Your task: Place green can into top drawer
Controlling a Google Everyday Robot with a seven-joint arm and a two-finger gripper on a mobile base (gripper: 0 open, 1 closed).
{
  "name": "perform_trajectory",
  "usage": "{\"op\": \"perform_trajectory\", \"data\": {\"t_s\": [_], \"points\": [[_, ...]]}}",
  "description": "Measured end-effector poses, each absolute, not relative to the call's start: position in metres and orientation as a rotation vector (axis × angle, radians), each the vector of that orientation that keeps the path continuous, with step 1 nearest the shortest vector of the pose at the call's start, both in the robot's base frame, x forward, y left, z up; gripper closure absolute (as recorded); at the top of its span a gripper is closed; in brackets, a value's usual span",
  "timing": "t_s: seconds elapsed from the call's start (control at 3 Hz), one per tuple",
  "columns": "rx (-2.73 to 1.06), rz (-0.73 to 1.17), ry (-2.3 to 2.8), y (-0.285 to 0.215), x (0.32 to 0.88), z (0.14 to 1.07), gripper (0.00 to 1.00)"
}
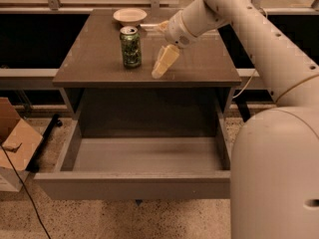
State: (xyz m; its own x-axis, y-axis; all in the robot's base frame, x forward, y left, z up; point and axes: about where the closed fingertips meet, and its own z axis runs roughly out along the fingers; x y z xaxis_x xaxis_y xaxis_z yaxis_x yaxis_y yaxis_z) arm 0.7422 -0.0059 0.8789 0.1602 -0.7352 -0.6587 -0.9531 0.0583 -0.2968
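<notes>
The green can [130,47] stands upright on the left part of the cabinet top [199,63], its silver top facing up. The gripper [160,68] hangs just right of the can, a small gap away, with its cream fingers pointing down toward the tabletop. It holds nothing. The white arm comes in from the upper right. The top drawer [134,183] is pulled out wide below the tabletop, and its grey floor is bare.
A shallow white bowl [129,16] sits at the back of the tabletop behind the can. A cardboard box [15,143] stands on the floor at the left. The robot's white body [274,173] fills the lower right.
</notes>
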Motion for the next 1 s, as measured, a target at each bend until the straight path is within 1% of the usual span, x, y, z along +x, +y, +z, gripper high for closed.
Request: {"op": "perform_trajectory", "data": {"t_s": [0.67,1.0], "points": [[-1.734,0.458,1.581,0.032,0.766,0.872,0.00],[-1.701,0.475,1.577,0.042,0.778,0.874,0.00]]}}
